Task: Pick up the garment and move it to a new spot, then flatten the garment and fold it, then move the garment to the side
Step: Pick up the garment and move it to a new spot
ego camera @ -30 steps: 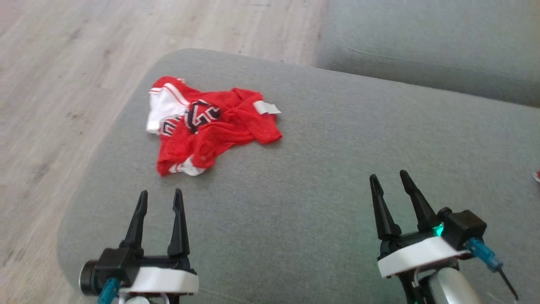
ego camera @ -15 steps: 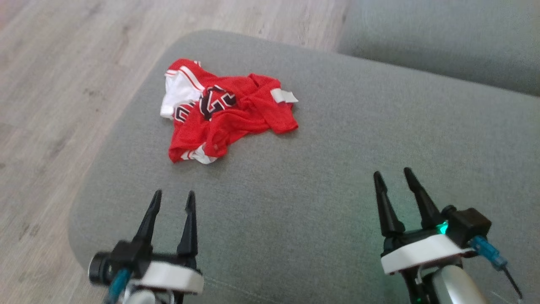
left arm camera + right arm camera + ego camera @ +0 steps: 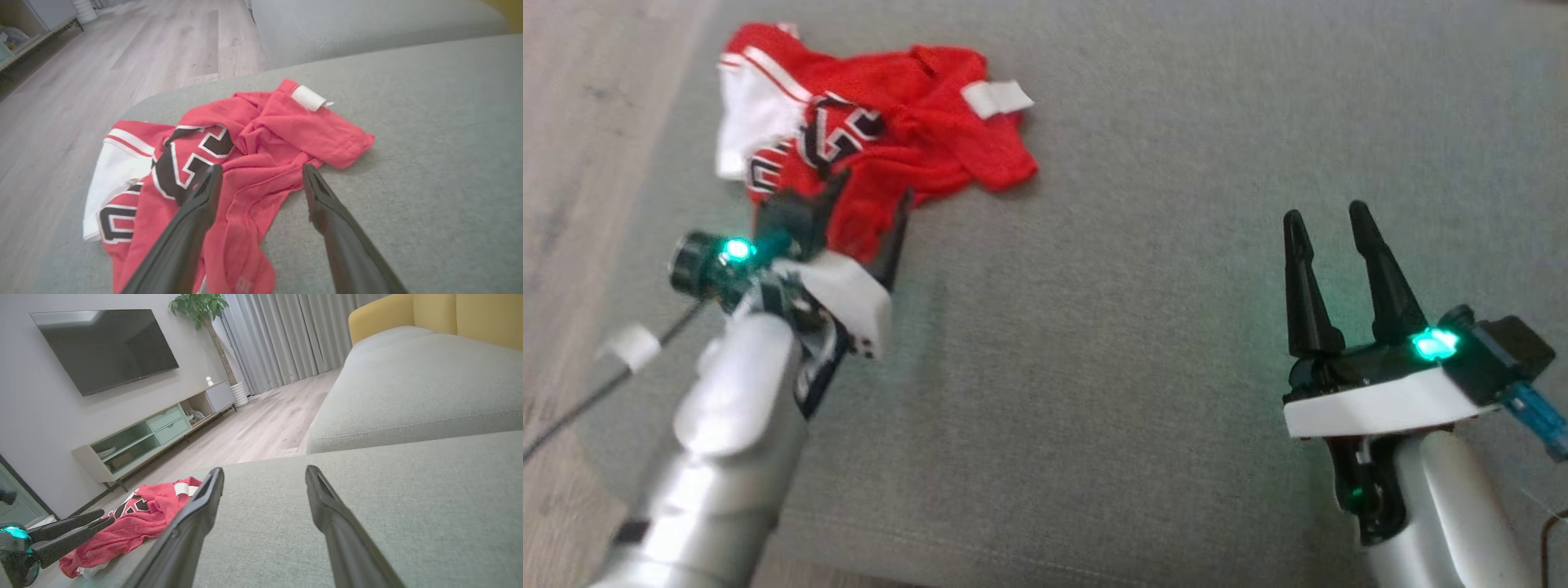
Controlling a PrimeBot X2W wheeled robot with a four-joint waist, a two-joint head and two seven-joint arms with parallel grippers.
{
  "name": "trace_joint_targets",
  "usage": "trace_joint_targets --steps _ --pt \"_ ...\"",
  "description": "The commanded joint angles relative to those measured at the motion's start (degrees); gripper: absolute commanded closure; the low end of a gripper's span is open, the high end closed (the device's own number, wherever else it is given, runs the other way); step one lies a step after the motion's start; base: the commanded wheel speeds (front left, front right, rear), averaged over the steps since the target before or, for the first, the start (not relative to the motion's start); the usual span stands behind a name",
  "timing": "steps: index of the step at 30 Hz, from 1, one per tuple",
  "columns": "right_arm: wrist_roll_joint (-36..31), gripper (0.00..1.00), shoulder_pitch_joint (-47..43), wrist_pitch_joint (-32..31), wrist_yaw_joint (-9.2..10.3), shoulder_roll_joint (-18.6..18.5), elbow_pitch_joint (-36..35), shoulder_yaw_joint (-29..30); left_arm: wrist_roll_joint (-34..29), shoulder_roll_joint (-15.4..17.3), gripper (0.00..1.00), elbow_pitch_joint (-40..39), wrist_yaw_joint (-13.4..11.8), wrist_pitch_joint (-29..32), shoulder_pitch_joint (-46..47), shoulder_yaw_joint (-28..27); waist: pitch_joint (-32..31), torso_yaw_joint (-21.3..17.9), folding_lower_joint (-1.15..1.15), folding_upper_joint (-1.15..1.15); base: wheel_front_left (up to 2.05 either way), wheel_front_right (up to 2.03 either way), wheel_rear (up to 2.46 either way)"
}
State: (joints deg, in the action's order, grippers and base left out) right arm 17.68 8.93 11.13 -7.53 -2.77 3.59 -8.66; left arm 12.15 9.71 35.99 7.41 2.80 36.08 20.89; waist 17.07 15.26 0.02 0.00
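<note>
The garment [image 3: 882,139] is a crumpled red jersey with white trim and black numerals, lying at the far left of the grey sofa cushion [image 3: 1143,367]. My left gripper [image 3: 870,196] hovers open over its near edge. In the left wrist view the two fingers straddle a red fold of the garment [image 3: 265,130], and the left gripper [image 3: 261,169] holds nothing. My right gripper [image 3: 1325,214] stands open above bare cushion at the right, well away from the cloth. The right wrist view shows the right gripper [image 3: 265,470] open, with the garment [image 3: 143,518] and the left gripper [image 3: 104,519] at its lower left.
The cushion's rounded left edge drops to a wood floor [image 3: 572,122] close beside the garment. A second grey cushion [image 3: 408,384] with a yellow backrest [image 3: 392,312] lies beyond. A low TV cabinet [image 3: 155,433] stands across the room. Bare cushion stretches between the two grippers.
The head camera has tipped down and closer. My left arm has reached forward from the near edge to the garment's near side. The garment lies as it did; both grippers stay open.
</note>
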Motion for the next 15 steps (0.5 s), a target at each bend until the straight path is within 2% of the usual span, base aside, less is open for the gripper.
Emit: trace_joint_targets --steps 1,8,13,14,15 --pt "1.0 0.00 1.9 -0.2 0.04 -0.1 -3.2 -1.6 1.1 3.3 0.00 1.3 0.0 1.1 4.2 -0.1 4.5 -3.2 -0.02 0.00 0.00 0.00 0.00" --pt "1.5 0.00 2.6 -1.4 0.04 -0.1 -6.0 -2.6 5.3 6.5 0.00 8.7 0.1 3.9 10.9 6.0 7.8 -5.2 -0.02 0.00 0.00 0.00 0.00" --pt "1.7 0.00 2.8 -1.2 0.04 -0.1 -6.8 -2.3 13.0 8.1 0.00 11.8 0.1 8.2 12.1 12.3 8.2 -6.1 -0.02 0.00 0.00 0.00 0.00" --pt "1.7 0.00 2.9 -1.2 0.04 -0.1 -6.9 -2.2 14.2 8.7 0.26 11.9 0.1 8.3 12.4 13.3 8.2 -6.2 -0.02 0.00 0.00 0.00 0.00" --pt "1.7 0.00 3.0 -1.1 0.04 -0.1 -6.9 -2.1 15.2 9.2 0.82 12.0 0.1 8.2 12.5 14.3 8.0 -6.2 -0.02 0.00 0.00 0.00 0.00"
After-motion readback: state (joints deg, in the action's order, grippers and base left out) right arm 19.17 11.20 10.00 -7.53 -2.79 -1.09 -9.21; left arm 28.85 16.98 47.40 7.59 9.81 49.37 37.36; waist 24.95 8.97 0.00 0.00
